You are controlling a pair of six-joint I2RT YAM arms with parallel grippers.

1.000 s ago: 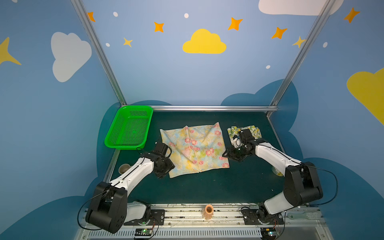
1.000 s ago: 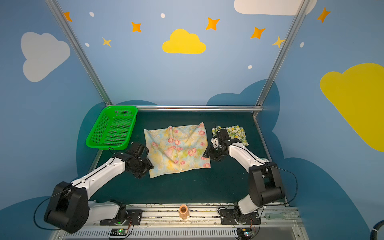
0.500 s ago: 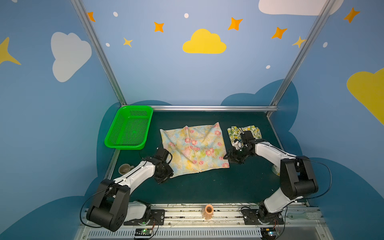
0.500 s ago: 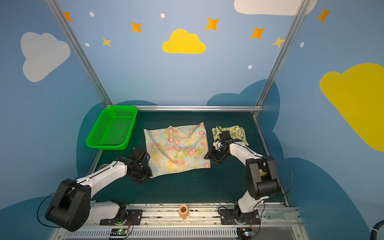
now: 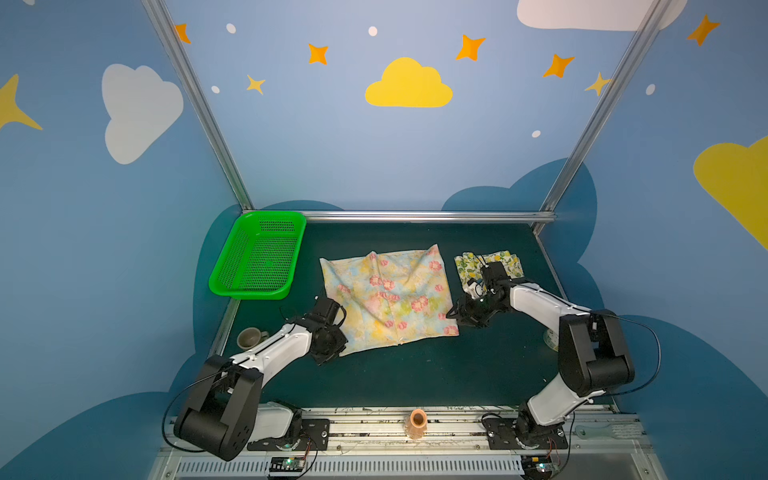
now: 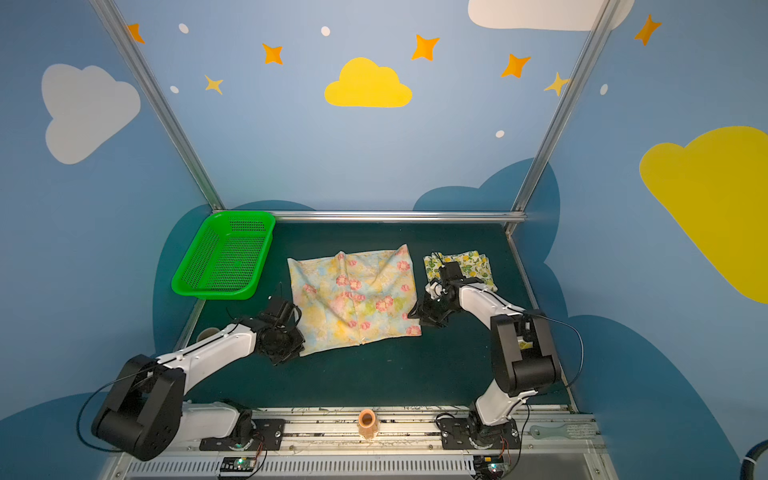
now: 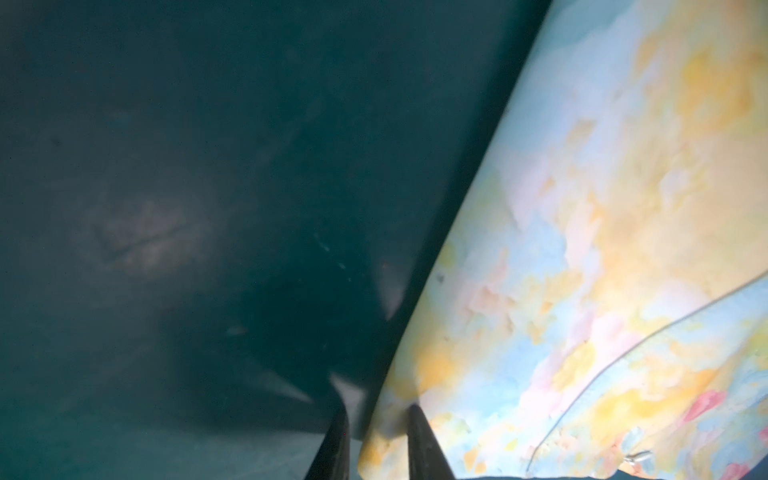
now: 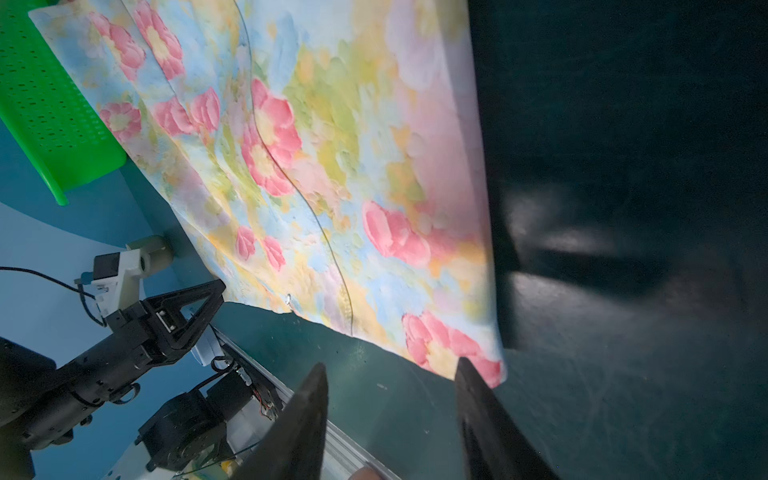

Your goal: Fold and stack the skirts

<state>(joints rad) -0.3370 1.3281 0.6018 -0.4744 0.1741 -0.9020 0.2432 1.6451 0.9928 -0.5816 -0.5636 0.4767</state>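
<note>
Closing left end effector: jaws narrower than a second ago, now a slim gap astride the near-left corner edge of the flowered skirt; cannot tell if clamped.
Left arm shift: lowered at that near corner, hardly moving sideways.
Right end effector: jaws about half open, holding nothing; one fingertip at the skirt's near-right corner; came nearer that corner.
Flowered skirt position: spread mid-bench, unmoved.
Lemon skirt: folded, far right, partly behind right wrist, unmoved.
Green basket: far left, apart from both skirts.
</note>
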